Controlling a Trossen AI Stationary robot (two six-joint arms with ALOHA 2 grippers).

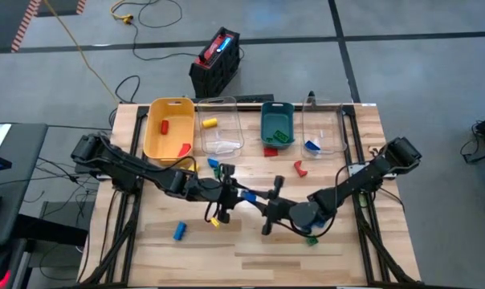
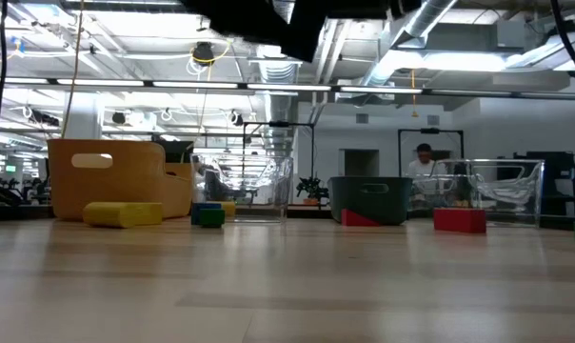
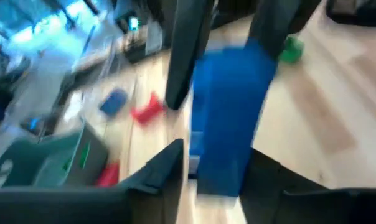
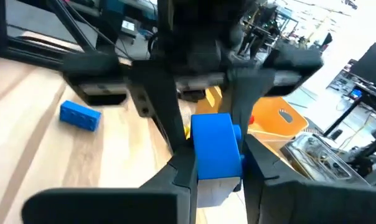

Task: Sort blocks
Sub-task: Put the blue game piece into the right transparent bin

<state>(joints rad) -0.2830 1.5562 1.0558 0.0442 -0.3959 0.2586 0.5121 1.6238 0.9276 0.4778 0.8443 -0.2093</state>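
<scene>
Mid-tabletop (image 1: 250, 249), the right end effector (image 4: 218, 163) is clamped on a blue block (image 4: 216, 148), fingers tight on both sides. Facing it and touching the same block (image 3: 228, 121), the left end effector (image 1: 244, 195) stands slightly parted. Other blocks lie near: blue (image 4: 80, 116), red (image 1: 299, 168), green (image 1: 311, 239).

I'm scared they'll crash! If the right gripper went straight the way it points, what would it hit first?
Probably the left gripper, facing it just past the blue block that the right gripper holds. Depth is unclear.
</scene>
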